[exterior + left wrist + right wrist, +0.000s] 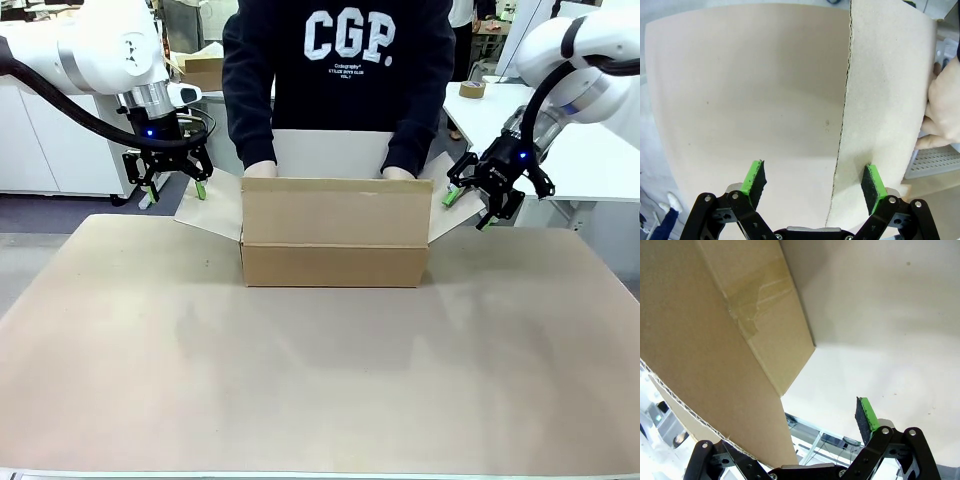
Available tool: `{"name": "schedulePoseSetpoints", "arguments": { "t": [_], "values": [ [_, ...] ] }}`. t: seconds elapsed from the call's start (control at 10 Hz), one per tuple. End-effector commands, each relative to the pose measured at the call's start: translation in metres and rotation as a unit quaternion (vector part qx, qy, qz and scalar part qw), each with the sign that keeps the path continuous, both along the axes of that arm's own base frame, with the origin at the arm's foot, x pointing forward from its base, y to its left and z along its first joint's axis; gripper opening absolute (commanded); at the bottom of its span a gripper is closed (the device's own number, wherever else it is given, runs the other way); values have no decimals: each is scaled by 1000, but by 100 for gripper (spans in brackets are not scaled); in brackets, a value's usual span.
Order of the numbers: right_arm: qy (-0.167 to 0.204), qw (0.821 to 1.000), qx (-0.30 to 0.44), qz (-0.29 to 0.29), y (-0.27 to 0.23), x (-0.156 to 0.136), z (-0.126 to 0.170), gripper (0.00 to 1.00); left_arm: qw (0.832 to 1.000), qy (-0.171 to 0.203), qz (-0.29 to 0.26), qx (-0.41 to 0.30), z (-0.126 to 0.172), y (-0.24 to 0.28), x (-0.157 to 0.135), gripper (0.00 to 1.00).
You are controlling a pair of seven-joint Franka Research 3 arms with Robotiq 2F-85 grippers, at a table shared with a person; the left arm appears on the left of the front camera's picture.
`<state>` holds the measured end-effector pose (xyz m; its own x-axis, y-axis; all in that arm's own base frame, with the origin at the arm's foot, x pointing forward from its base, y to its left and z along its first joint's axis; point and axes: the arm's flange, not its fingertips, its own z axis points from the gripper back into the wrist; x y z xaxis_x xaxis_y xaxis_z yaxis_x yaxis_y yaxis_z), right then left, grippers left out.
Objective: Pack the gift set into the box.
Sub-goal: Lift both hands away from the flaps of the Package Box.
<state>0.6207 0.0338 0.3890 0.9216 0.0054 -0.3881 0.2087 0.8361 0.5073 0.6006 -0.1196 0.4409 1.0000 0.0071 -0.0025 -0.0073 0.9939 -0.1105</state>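
Now my left fingers and right fingers gape beside the flaps of the box; a skewed pinch might crumple one.

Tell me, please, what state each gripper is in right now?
Left gripper: open, holding nothing, by the left flap of the box.
Right gripper: open, holding nothing, by the box's right flap.
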Motion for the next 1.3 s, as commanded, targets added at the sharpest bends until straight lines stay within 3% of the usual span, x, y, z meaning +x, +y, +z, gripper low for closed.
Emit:
{"name": "schedulePoseSetpoints", "arguments": {
  "t": [0.0, 1.2],
  "values": [
    [1, 1000, -3, 4, 0, -1, 1, 100, 1000, -4, 8, 9, 1, 1, 0, 100],
    [1, 1000, -3, 4, 0, -1, 1, 100, 1000, -4, 8, 9, 1, 1, 0, 100]
  ]
}}
